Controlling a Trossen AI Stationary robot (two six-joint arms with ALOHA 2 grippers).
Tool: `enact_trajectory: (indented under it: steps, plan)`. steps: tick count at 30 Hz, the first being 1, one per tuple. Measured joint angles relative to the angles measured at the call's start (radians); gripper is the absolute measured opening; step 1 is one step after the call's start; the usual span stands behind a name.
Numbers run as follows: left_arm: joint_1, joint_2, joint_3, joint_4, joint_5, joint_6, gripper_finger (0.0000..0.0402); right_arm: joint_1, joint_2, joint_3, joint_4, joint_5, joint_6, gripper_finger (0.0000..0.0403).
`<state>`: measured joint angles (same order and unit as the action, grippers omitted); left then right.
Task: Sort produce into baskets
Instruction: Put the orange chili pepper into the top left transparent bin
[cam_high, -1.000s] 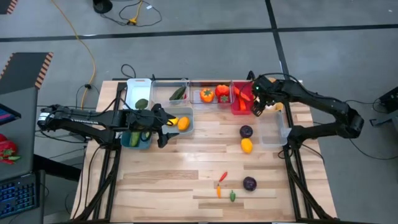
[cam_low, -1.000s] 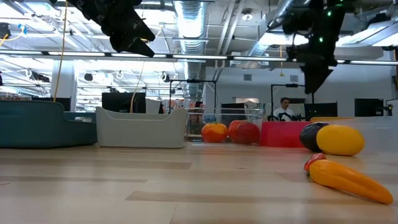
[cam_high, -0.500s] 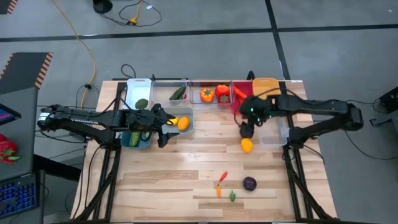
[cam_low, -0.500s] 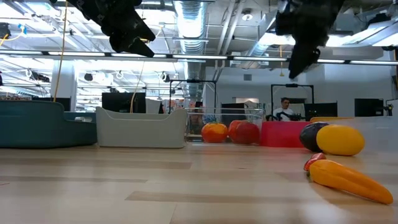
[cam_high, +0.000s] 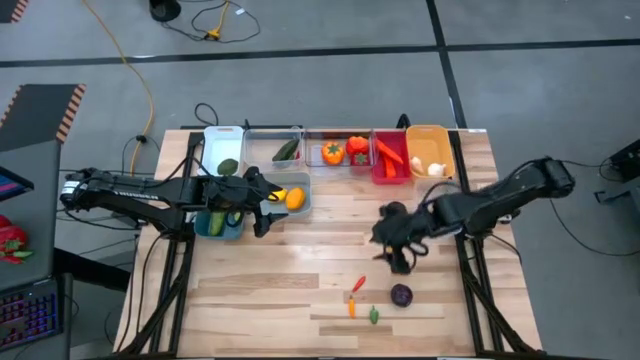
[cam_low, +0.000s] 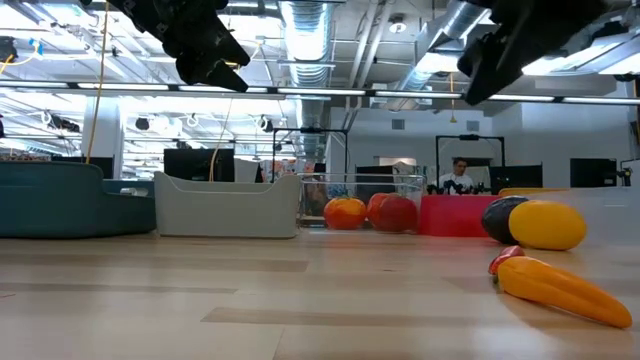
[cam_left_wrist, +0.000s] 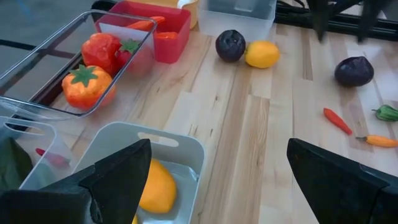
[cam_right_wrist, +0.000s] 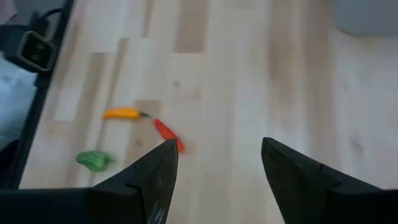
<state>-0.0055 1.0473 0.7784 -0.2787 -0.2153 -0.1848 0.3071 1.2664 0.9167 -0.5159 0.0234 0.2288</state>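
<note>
Big pale wooden slat table first, with a row of small plastic tubs along the far edge: white tub with a dark green piece in it, clear tub holding a green cucumber, second clear tub with an orange pepper and a red one, red tub with orange carrots, orange tub with white garlic. Closer in on the left, teal tub and grey-blue tub with a yellow-orange lemon inside. Left gripper hanging just above that grey-blue tub, fingers spread wide, nothing between them. Right gripper out over the middle-right of the table, jaws parted and empty, above bare wood, so no grip on anything. Loose on the table: dark purple ball touching a yellow lemon, another purple ball near the front edge. Just beside that one, a small red chilli, a tiny orange carrot and a little green pepper, all close together.
</note>
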Motion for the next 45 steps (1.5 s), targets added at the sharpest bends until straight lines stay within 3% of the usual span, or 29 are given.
enact_trajectory:
  steps: [8,25,38,45]
  plan:
    - [0.0,0.0,0.0,0.001,0.0,-0.011,0.0364,0.124,0.228,-0.004,0.186,0.002,-0.171,0.026]
    - [0.0,0.0,0.0,0.0,0.0,-0.022,0.0364,0.136,0.488,-0.002,0.222,0.003,-0.202,0.0252]
    - [0.0,0.0,0.0,0.0,0.0,-0.022,0.0364,0.136,0.499,0.0,0.225,0.0,-0.2,0.0112]
    - [0.0,0.0,0.0,0.0,0.0,-0.042,0.0364,0.136,0.5,-0.001,0.225,0.001,-0.201,0.0069]
